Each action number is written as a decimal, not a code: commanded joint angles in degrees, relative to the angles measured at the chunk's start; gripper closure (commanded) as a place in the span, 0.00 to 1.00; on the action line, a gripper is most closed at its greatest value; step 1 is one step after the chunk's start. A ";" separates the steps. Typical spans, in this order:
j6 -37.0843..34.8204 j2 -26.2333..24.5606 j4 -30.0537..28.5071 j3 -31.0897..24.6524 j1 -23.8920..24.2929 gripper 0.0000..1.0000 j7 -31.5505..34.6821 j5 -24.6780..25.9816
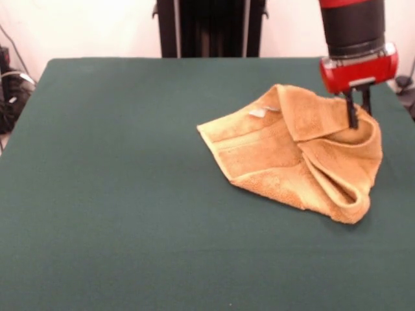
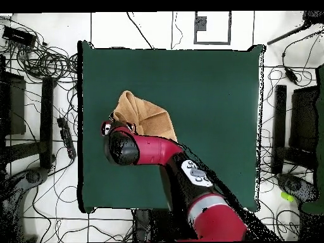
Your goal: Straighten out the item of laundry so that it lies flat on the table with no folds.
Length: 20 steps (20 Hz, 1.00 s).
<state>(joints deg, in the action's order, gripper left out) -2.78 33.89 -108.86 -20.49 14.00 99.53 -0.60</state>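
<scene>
The golden-orange towel (image 1: 285, 155) lies crumpled on the right side of the green table (image 1: 117, 194), with folded flaps and raised loops at its right end. Its small white tag (image 1: 257, 113) shows near the far edge. A smooth woven band runs across the flatter left part. My gripper (image 1: 358, 120) comes down at the towel's far right corner, its dark fingers close together and pinching a fold of cloth. In the overhead view the towel (image 2: 142, 117) lies near the table's (image 2: 215, 95) left edge, partly hidden under my arm's wrist (image 2: 121, 147), which covers the gripper.
The black pedestal (image 1: 209, 27) stands behind the table's far edge. Cables and stands (image 2: 44, 95) crowd the floor around the table. The towel's right end lies close to the table's right edge in the front view.
</scene>
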 commanded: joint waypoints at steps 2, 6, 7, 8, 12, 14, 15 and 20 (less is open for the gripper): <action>-5.57 2.21 -13.01 -10.98 8.45 1.00 9.19 -0.15; -2.16 0.33 -15.46 -13.19 12.76 1.00 6.68 3.92; -1.43 0.22 -15.48 -12.88 12.73 1.00 6.59 4.58; -0.92 0.37 -15.57 -12.20 12.31 1.00 6.54 5.21; 0.65 -0.46 -15.62 -11.07 11.53 1.00 6.99 6.95; 1.37 -0.79 -15.48 -9.94 10.58 1.00 7.24 7.78; 2.84 -0.94 -15.93 -10.02 10.65 1.00 7.76 8.49; 7.79 -1.24 -20.78 -16.05 14.15 1.00 13.08 7.77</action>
<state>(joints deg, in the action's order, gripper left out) 1.81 35.44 -122.11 -27.90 28.07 99.53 6.38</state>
